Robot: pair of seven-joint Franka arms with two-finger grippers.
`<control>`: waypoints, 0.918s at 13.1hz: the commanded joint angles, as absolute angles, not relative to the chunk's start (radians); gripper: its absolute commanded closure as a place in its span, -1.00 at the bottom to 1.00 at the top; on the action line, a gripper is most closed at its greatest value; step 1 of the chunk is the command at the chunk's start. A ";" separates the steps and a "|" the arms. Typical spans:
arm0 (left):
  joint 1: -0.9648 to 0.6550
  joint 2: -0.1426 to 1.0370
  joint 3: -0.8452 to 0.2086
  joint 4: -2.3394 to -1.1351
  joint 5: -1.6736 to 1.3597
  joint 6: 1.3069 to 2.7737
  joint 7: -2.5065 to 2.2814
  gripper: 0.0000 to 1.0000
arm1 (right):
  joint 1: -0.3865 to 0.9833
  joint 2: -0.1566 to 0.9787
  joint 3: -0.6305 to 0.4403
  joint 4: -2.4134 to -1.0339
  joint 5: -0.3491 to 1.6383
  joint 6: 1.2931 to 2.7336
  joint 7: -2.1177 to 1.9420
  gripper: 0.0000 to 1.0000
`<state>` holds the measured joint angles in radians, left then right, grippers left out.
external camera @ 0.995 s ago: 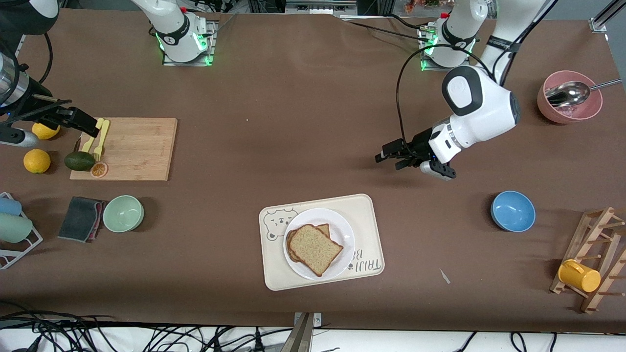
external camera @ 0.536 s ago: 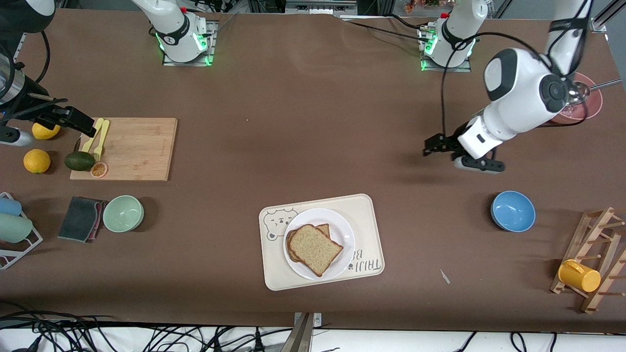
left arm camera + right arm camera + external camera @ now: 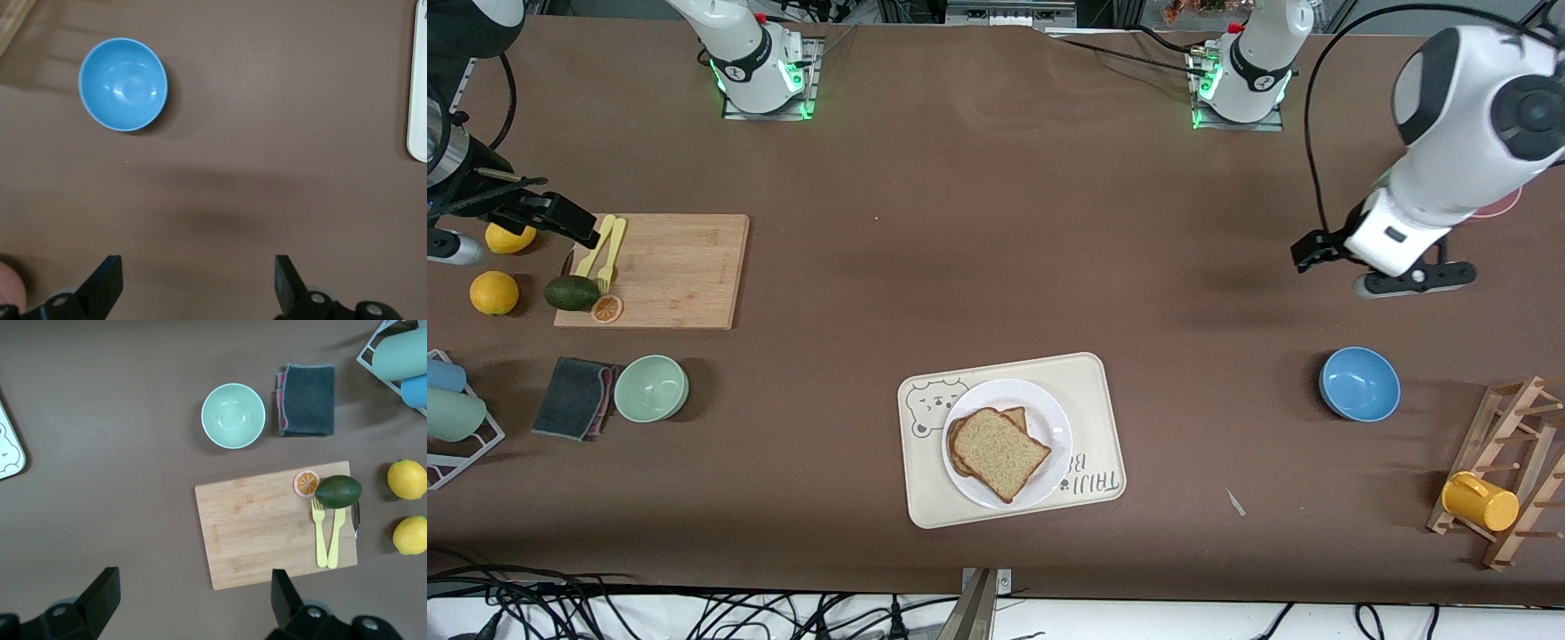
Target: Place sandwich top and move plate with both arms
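Note:
The plain brown sandwich top (image 3: 1000,452) lies on a stack of bread on the white plate (image 3: 1053,421); a lower slice peeks out under it. The plate sits on the cream bear tray (image 3: 1092,384). My left gripper (image 3: 1305,252) is open and empty over bare table, between the pink bowl and the blue bowl (image 3: 1359,383). In the left wrist view the left gripper (image 3: 197,270) hangs open above the table, with the blue bowl (image 3: 123,83) and the tray's edge (image 3: 419,100) in sight. My right gripper (image 3: 578,228) is open and empty by the cutting board's end; it also shows in the right wrist view (image 3: 193,587).
A wooden cutting board (image 3: 676,267) holds yellow cutlery, an avocado (image 3: 572,292) and an orange slice; two lemons lie beside it. A green bowl (image 3: 651,388) and a dark cloth (image 3: 574,397) lie nearer the front camera. A wooden rack with a yellow mug (image 3: 1480,502) stands at the left arm's end.
My left arm has swung away from the tray toward its own end of the table, gripper open and empty throughout. The right arm has barely moved. The sandwich and plate are unmoved.

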<state>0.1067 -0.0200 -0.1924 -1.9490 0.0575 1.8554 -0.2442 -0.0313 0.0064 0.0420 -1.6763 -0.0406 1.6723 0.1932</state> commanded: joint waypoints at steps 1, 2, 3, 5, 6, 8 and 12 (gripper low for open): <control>0.097 -0.080 -0.163 -1.906 0.087 1.760 -0.232 -1.00 | -0.034 -0.006 0.031 -1.666 -0.038 1.629 0.190 -1.00; 0.083 -0.075 -0.157 -1.849 0.081 1.703 -0.232 -1.00 | -0.034 -0.006 0.023 -1.666 -0.040 1.626 0.183 -1.00; 0.077 -0.072 -0.137 -1.800 0.075 1.663 -0.232 -1.00 | -0.034 -0.008 0.018 -1.666 -0.040 1.626 0.180 -1.00; 0.074 -0.074 -0.121 -1.752 0.074 1.649 -0.236 -1.00 | -0.034 -0.008 0.009 -1.666 -0.038 1.624 0.178 -1.00; 0.066 -0.071 -0.100 -1.717 0.072 1.626 -0.235 -1.00 | -0.034 -0.006 0.012 -1.666 -0.038 1.626 0.178 -1.00; 0.046 -0.061 -0.052 -1.646 0.020 1.586 -0.232 -1.00 | -0.034 -0.006 0.012 -1.666 -0.029 1.625 0.172 -1.00; 0.057 -0.060 -0.046 -1.646 0.000 1.582 -0.229 -1.00 | -0.034 -0.006 0.009 -1.666 -0.018 1.597 0.118 -1.00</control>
<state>0.0635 -0.0823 -0.0591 -1.6774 0.0335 1.6047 -0.2419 -0.0316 0.0037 0.0124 -1.6759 -0.0367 1.6197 0.1407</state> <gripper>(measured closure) 0.000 0.000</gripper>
